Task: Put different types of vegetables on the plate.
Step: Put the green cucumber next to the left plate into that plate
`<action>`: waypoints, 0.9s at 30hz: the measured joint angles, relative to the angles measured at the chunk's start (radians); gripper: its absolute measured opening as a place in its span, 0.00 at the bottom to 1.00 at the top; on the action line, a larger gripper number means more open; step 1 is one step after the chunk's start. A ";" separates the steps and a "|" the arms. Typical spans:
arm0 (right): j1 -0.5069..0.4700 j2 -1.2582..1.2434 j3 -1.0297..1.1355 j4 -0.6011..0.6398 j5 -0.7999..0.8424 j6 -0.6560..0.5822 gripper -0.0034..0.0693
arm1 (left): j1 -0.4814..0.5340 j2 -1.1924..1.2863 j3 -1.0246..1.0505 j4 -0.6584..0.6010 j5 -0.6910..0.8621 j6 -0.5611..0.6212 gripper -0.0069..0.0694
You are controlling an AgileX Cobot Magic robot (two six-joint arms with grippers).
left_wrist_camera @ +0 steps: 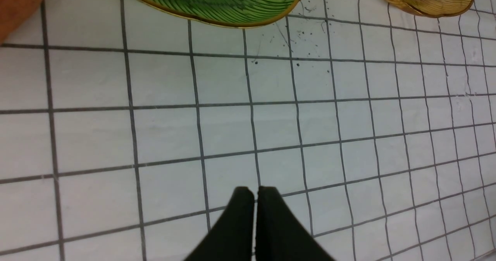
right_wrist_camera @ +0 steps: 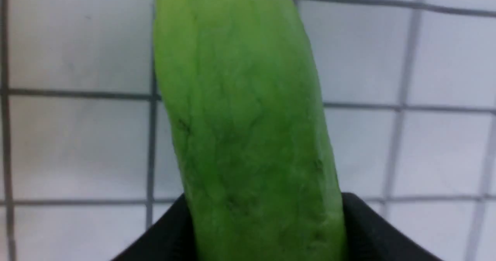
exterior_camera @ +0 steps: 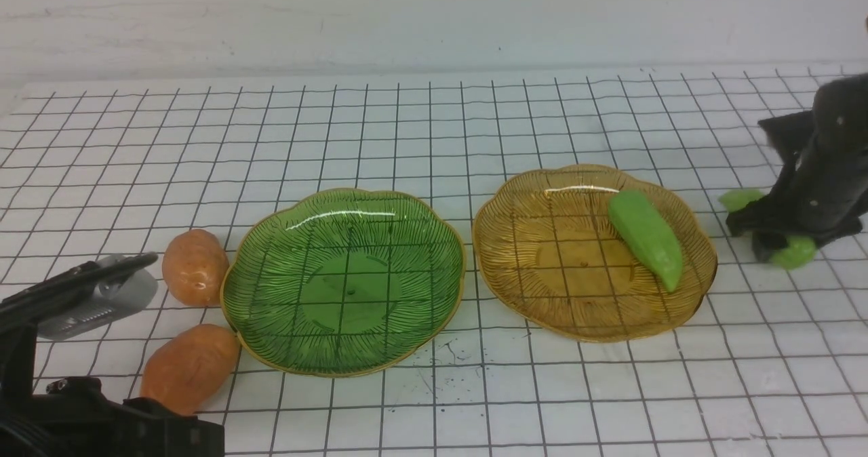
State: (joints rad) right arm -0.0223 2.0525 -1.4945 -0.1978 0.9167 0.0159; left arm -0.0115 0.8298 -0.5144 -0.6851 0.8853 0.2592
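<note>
1. Right gripper [exterior_camera: 770, 230] clasps a toy gourd [right_wrist_camera: 248, 117] at 3 o'clock of the amber plate [exterior_camera: 556, 260].
2. A second gourd [exterior_camera: 645, 239] lies in that plate.
3. Left gripper [left_wrist_camera: 255, 203] hangs empty, jaws pressed together.

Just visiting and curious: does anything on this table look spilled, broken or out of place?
Only some small dark specks stand out. They are scattered on the gridded mat just in front of the green plate, toward the amber plate, like splattered ink. Nothing looks broken or tipped.
</note>
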 joint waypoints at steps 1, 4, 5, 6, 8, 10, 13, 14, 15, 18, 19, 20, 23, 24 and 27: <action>0.000 -0.022 -0.049 0.010 0.077 0.004 0.59 | 0.000 0.000 0.000 0.000 0.000 0.000 0.08; 0.000 -0.085 -0.148 0.120 0.227 -0.003 0.59 | 0.000 0.000 0.000 0.003 0.000 0.000 0.08; 0.000 -0.106 -0.161 0.169 0.248 -0.010 0.59 | 0.000 0.000 0.000 0.005 0.000 0.000 0.08; 0.000 -0.106 -0.164 0.169 0.254 -0.016 0.59 | 0.000 0.000 0.000 0.006 0.000 0.000 0.08; 0.009 -0.146 -0.183 0.394 0.301 -0.092 0.59 | 0.000 0.000 0.000 0.021 0.000 0.000 0.08; 0.032 -0.146 -0.172 0.491 0.308 -0.134 0.59 | 0.000 0.000 0.000 0.029 0.000 0.000 0.08; 0.113 -0.126 -0.139 0.539 0.309 -0.179 0.59 | 0.000 0.000 0.000 0.044 0.000 0.000 0.08; 0.131 -0.116 -0.134 0.539 0.309 -0.184 0.59 | 0.000 0.000 0.000 0.045 0.000 0.000 0.08; 0.163 -0.101 -0.130 0.531 0.311 -0.187 0.59 | 0.000 0.000 0.000 0.046 0.000 0.000 0.08; 0.237 -0.061 -0.124 0.474 0.299 -0.182 0.59 | 0.000 0.000 0.000 0.047 0.000 0.000 0.09; 0.265 -0.042 -0.123 0.434 0.287 -0.166 0.59 | 0.000 0.000 0.000 0.048 0.000 0.000 0.10; 0.278 -0.035 -0.123 0.411 0.282 -0.152 0.61 | 0.000 0.000 0.000 0.048 0.000 0.000 0.11; 0.308 -0.013 -0.123 0.338 0.274 -0.090 0.73 | 0.000 0.000 0.000 0.048 -0.001 0.000 0.13; 0.312 -0.013 -0.123 0.315 0.277 -0.065 0.80 | 0.000 0.000 0.000 0.048 -0.001 0.000 0.14; 0.317 -0.013 -0.126 0.269 0.301 -0.016 0.95 | 0.000 0.000 0.000 0.048 -0.002 0.000 0.18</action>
State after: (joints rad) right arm 0.2944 2.0396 -1.6200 0.0712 1.2177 0.0000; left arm -0.0115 0.8298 -0.5144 -0.6367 0.8831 0.2592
